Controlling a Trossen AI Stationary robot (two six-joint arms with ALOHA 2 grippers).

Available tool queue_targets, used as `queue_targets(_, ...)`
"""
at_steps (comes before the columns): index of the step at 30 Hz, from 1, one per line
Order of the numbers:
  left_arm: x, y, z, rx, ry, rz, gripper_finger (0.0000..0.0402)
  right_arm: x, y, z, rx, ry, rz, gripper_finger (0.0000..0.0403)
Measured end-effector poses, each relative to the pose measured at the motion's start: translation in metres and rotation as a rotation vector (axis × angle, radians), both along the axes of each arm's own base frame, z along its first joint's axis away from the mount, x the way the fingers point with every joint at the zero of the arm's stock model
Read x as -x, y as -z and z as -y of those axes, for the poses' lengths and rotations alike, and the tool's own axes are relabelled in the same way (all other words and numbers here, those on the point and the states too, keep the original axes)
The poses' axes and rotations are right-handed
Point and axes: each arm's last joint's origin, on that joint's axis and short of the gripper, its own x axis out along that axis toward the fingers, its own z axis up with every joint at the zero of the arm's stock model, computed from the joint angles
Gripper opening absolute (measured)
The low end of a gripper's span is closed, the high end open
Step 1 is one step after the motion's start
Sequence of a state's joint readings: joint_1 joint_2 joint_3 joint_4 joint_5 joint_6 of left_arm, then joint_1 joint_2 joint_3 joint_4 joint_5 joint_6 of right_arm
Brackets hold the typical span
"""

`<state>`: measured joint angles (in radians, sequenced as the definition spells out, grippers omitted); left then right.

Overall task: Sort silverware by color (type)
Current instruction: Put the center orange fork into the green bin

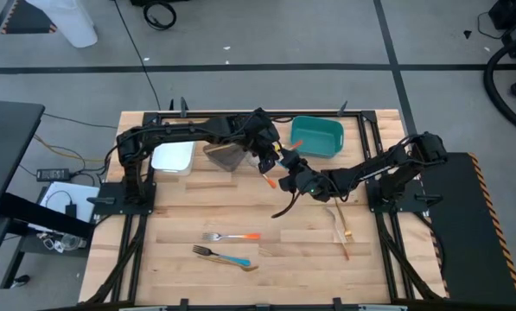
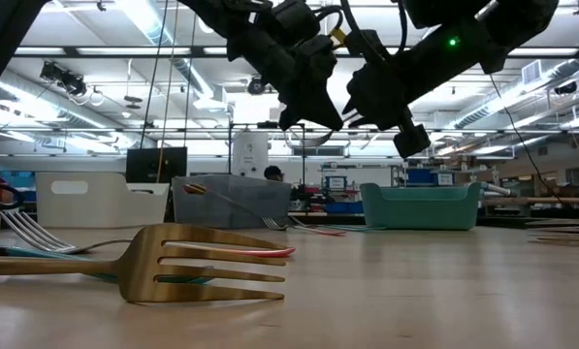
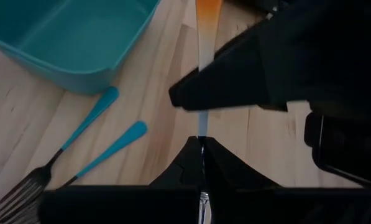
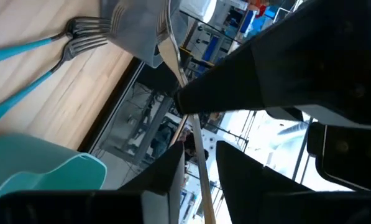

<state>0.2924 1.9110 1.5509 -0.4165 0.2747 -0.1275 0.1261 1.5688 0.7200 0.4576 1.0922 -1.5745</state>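
Both hands meet above the middle of the table (image 1: 180, 268), and in the high view their dark fingers overlap so that the grip itself is hard to make out. The left hand (image 3: 201, 144) is clamped on an orange-handled utensil (image 3: 205, 37), whose metal end is cut off at the picture's edge. The right hand (image 4: 199, 149) has the same utensil's shaft between its fingers, which stand a little apart; whether they press it cannot be told. Two blue-handled forks (image 3: 104, 134) lie on the table just beside the teal bin (image 1: 317, 136). An orange-handled fork (image 1: 230, 236) and another blue-handled fork (image 1: 226, 257) lie near the table's front, with wooden utensils (image 1: 340, 226) off toward the right arm.
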Motion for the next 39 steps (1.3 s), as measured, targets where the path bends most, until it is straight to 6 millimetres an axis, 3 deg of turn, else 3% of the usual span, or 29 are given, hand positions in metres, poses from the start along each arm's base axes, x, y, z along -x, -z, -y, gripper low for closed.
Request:
queue_targets(14,0.0,0.0,0.0,-0.027,0.023,0.005,0.0026,0.0,0.001,0.0,0.007,-0.014,-0.024,0.0013)
queue_targets(25,0.001,-0.005,0.0,-0.148,0.11,0.024,0.0117,0.002,0.005,0.0,-0.002,-0.012,-0.051,0.0014)
queue_targets(29,0.006,-0.006,0.004,-0.225,0.122,-0.009,0.0125,0.004,0.007,0.001,-0.017,0.024,-0.043,0.0014)
queue_targets(39,0.02,0.018,0.025,-0.334,0.104,-0.145,0.0125,0.01,0.019,0.005,-0.142,0.068,-0.005,0.0014)
